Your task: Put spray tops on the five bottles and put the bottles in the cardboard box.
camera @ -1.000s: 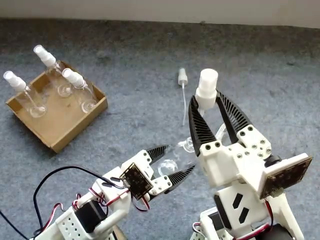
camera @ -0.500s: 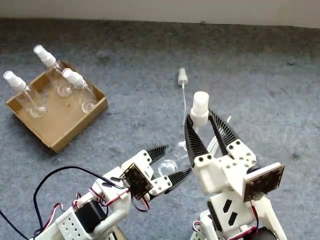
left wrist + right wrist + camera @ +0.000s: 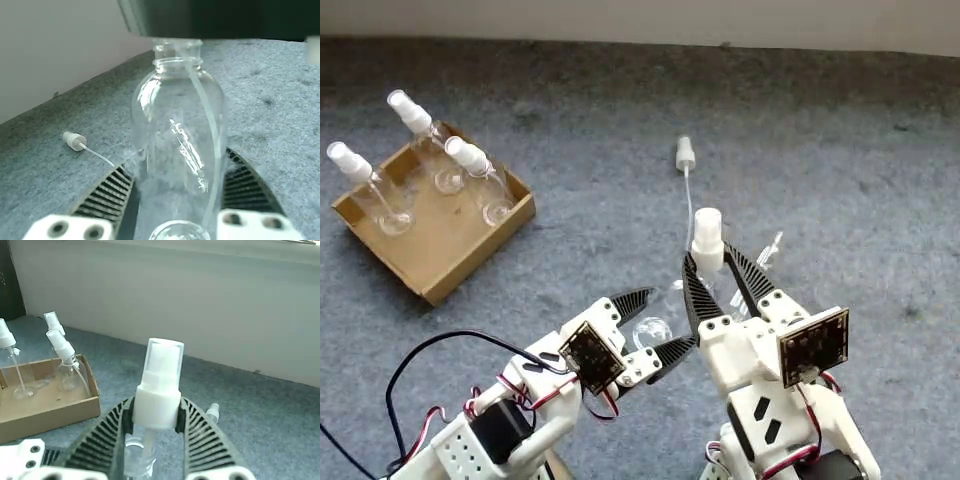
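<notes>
Cardboard box [image 3: 442,262] on the grey carpet [image 3: 580,120] already has three capped bottles [image 3: 380,198] in it, so I'd call that three of five done.

Number four is mid-job. The left gripper [image 3: 677,318] has its fingers clamped on either side of a clear bottle [image 3: 176,135], holding it upright just in front of the arms. The right gripper [image 3: 709,257] is directly above it, pinching a white spray top [image 3: 159,390] by the collar. The top's thin tube runs down through the bottle neck, but the neck threads look bare, so I'd say it isn't seated or screwed on yet.

One more spray top [image 3: 685,153] lies loose on the carpet farther back, well apart from the box.

Hard to make out: there's a clear glint [image 3: 772,246] just beside the right gripper that might be bottle five, but I can't tell. From the left wrist, the top is cut off by something dark right above the neck.
</notes>
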Controlling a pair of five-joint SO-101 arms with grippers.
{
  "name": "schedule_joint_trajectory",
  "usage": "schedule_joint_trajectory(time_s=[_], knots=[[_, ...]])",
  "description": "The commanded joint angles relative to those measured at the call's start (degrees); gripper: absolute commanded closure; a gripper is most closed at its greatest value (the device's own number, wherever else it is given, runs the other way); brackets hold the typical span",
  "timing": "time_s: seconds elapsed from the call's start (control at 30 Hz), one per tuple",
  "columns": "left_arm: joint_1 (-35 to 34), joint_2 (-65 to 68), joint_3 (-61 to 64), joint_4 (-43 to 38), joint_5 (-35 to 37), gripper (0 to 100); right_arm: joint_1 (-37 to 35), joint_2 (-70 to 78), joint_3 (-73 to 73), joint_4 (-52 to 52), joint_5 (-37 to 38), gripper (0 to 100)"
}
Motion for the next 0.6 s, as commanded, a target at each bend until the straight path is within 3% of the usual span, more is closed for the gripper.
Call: schedule_joint_trajectory(time_s=[0.0, 0.17, 0.4, 0.57], knots=[[-2.33, -0.92, -0.57, -0.26, -0.18, 94, 1.1, -0.57, -0.48, 4.09, 0.26, 98.1], [-2.51, -0.92, -0.75, -0.26, -0.18, 94, 1.1, -0.57, -0.57, 7.43, 0.26, 96.7], [-2.51, -0.92, -0.4, -0.26, -0.18, 94, 1.27, -0.57, -0.92, 8.66, 0.26, 82.0], [-2.51, -0.92, -0.31, -0.26, -0.18, 94, 1.36, -0.48, -8.57, 8.92, 0.26, 81.0]])
